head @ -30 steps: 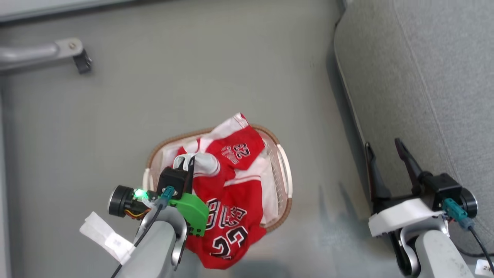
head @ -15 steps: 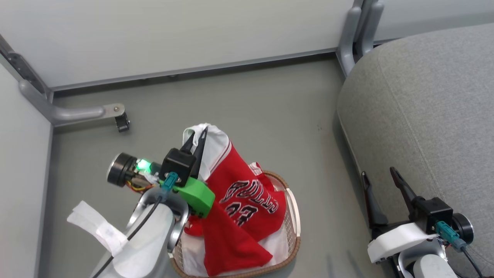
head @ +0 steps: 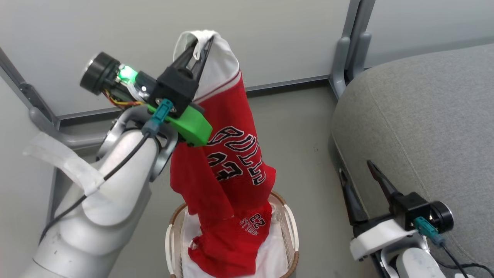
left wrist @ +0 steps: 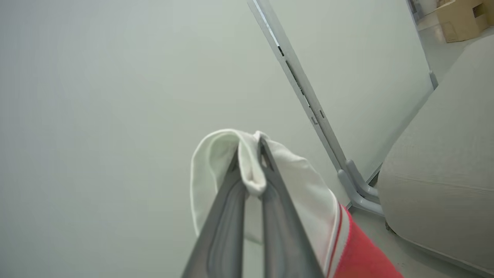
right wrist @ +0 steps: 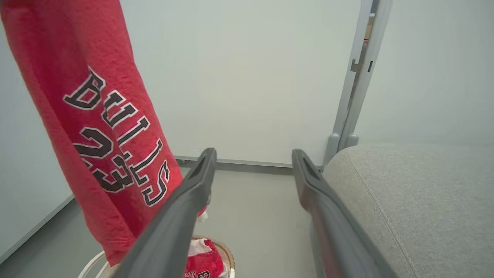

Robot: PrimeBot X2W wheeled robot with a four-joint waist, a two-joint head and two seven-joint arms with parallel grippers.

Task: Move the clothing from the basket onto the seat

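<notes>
The left hand (head: 200, 40) is clamped on the white-trimmed edge of a red "BULLS 23" jersey (head: 227, 154), high at 11 o'clock in the head view. The cloth hangs straight down, its lower end reaching into the basket (head: 293, 231) at 6 o'clock. More red clothing (head: 231, 239) lies in the basket on a white liner cloth (head: 270, 258). The right hand (head: 355, 168), at 4 o'clock, stands open and empty, just beside the edge of the grey seat (head: 424, 127) at 3 o'clock.

Left gripper (head: 198, 41) is held high, fingers pressed together; right gripper (head: 356, 169) sits low, fingers spread wide.
</notes>
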